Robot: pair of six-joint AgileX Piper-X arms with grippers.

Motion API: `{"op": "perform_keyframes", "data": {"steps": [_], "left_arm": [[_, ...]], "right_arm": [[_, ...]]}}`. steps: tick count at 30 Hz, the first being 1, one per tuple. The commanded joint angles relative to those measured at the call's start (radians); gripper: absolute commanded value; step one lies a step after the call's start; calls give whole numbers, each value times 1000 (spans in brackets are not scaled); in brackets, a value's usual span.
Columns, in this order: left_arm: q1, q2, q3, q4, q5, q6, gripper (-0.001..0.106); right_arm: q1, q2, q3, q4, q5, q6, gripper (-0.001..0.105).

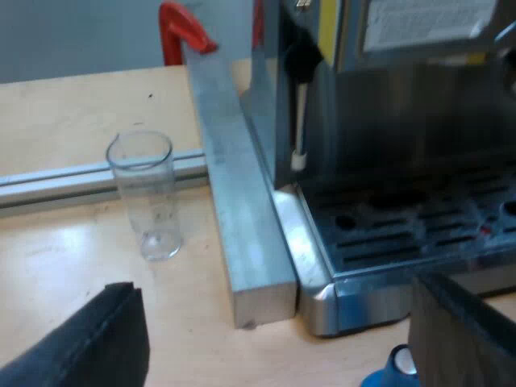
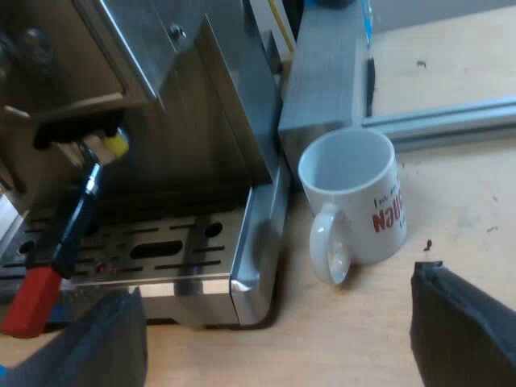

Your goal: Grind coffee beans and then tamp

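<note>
- Steel machine (image 2: pixel 201 137) stands on a wooden bench (image 2: pixel 451 193), its slotted tray (image 2: pixel 161 284) turned toward both arms.
- Aluminium bar (image 1: pixel 242 210) lies on the bench along the machine's side.
- Right gripper (image 2: pixel 278 347) hovers low before the tray's corner. Its fingers (image 2: pixel 468 330) are spread wide and hold nothing.
- Left gripper (image 1: pixel 278 347) hangs over the bench at the other corner of the tray. Its fingers (image 1: pixel 89 339) are likewise wide apart and bare.
- Holder (image 2: pixel 68 234) sits at the machine's front. Its dark handle slants out over the tray, and the red end lies just beside one finger of the right gripper. The long axis runs from the machine toward that gripper, so the right arm looks the nearer one for taking it to grind.
- White mug (image 2: pixel 355 205) stands upright near the tray's corner, between the bar and the right gripper, and looks empty.
- Glass (image 1: pixel 145 193) stands upright beyond the bar from the machine, well apart from the left gripper.
- Blue tamper (image 1: pixel 395 369) rests close under the left gripper, just beside one finger, handy for that arm when tamping comes.
</note>
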State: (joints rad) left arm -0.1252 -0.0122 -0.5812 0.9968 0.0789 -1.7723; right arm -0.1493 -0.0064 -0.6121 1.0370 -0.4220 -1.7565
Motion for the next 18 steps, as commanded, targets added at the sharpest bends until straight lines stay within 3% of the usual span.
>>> {"op": "perform_keyframes", "data": {"steps": [1, 6, 10, 18], "left_arm": [[-20, -15, -26, -6, 16, -27, 69], [-74, 28, -45, -8, 24, -23, 69], [-106, 63, -46, -10, 77, -10, 69], [-193, 107, -46, -62, 163, -11, 69]], "right_arm": [[24, 26, -33, -7, 0, -4, 69], [86, 91, -73, -7, 0, -28, 69], [132, 138, -89, -7, 0, -31, 69], [242, 227, -142, -2, -3, -109, 69]]}}
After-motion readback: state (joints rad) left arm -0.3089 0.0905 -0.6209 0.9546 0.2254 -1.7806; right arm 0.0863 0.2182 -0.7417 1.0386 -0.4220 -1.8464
